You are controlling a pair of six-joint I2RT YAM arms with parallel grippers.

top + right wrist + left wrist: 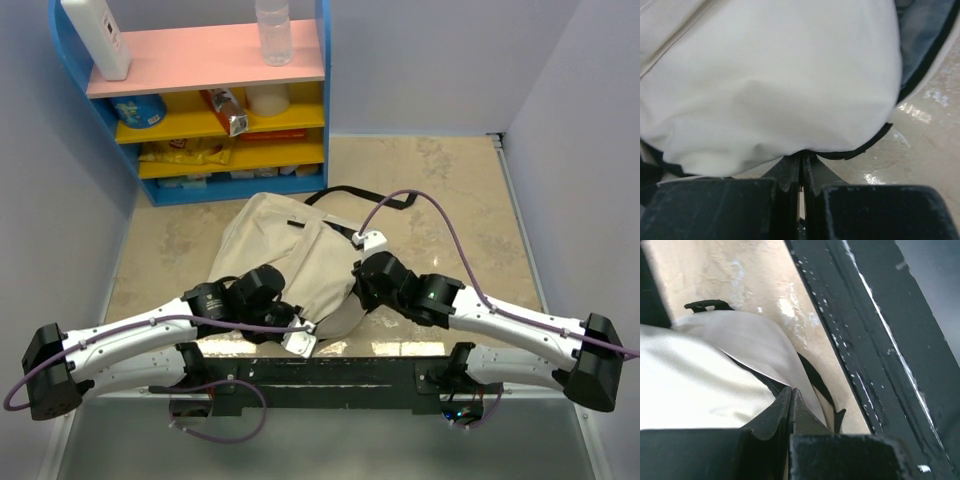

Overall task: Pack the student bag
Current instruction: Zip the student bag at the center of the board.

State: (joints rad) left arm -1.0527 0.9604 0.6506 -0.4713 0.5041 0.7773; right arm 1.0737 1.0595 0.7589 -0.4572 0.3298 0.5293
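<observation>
Both closed tight: left gripper (791,390) at the bag's (290,250) zipper, right gripper (801,156) at its black-trimmed rim, by the table's (450,200) near edge.

White arms (120,345), black joints (440,296), purple cables (410,193).

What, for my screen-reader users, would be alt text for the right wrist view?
The right claw, shut, touches the black-trimmed edge of the cream student bag, which fills most of the view. Marbled table shows at right.
</observation>
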